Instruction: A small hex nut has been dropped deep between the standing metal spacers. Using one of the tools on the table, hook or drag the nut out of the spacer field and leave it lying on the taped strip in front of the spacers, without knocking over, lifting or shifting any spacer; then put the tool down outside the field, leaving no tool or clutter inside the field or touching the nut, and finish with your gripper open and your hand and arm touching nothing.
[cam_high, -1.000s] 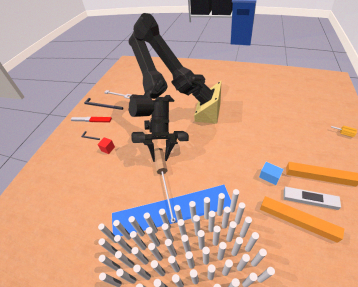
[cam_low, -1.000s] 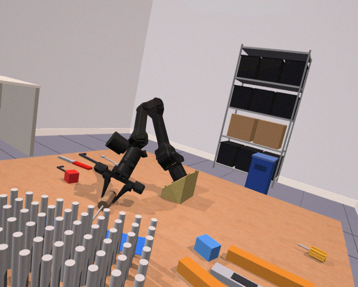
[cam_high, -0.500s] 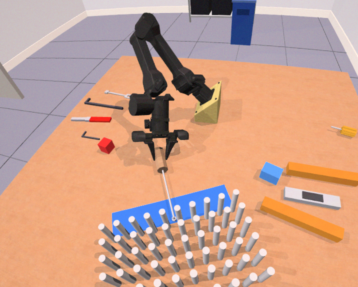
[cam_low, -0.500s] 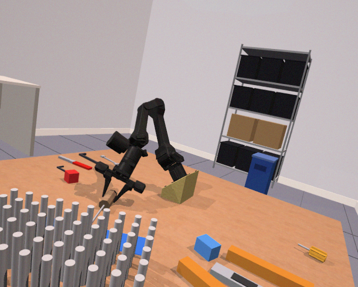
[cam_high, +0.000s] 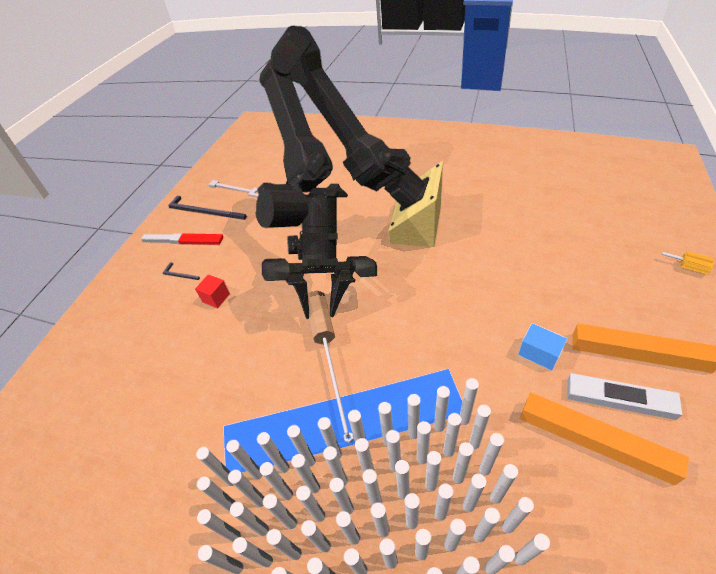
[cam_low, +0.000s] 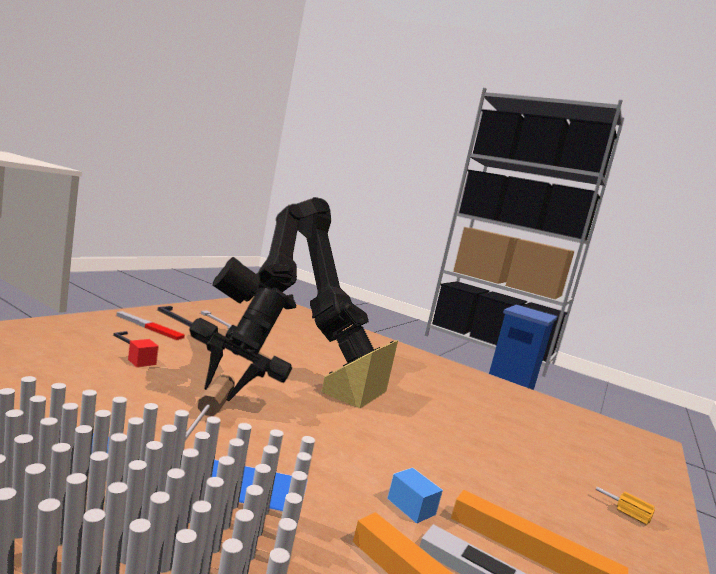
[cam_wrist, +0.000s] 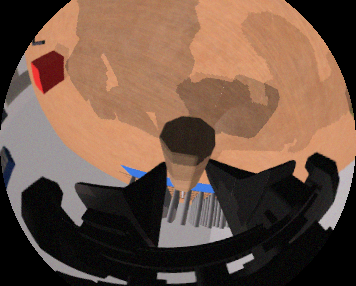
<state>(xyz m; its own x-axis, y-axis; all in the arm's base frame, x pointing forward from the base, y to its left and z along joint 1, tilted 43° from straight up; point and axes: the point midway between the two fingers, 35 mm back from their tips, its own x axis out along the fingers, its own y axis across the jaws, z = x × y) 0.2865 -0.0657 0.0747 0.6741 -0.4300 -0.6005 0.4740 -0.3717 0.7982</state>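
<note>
My gripper (cam_high: 320, 316) (cam_low: 218, 393) (cam_wrist: 185, 164) is shut on the brown handle of a tool (cam_high: 323, 330) (cam_low: 209, 404) (cam_wrist: 187, 135), above the table behind the strip. The tool's thin pale shaft (cam_high: 334, 382) slopes down over the blue taped strip (cam_high: 310, 412) (cam_low: 280, 490) (cam_wrist: 137, 172). Its tip is at the strip's spacer-side edge, between two front-row spacers. A small ring-like shape (cam_high: 348, 437) shows at the tip; I cannot tell whether it is the nut or the tool's end. The metal spacers (cam_high: 386, 420) (cam_low: 139, 550) (cam_wrist: 186, 207) in view stand upright.
Left are a red cube (cam_high: 212, 291) (cam_low: 143, 352) (cam_wrist: 48, 71), a red-handled tool (cam_high: 200, 239), dark hooked rods (cam_high: 209, 210) and a pale wrench-like tool (cam_high: 233, 188). Right are a blue block (cam_high: 542, 346), orange bars (cam_high: 603, 439), a grey bar (cam_high: 582, 389) and a yellow screwdriver (cam_high: 696, 262).
</note>
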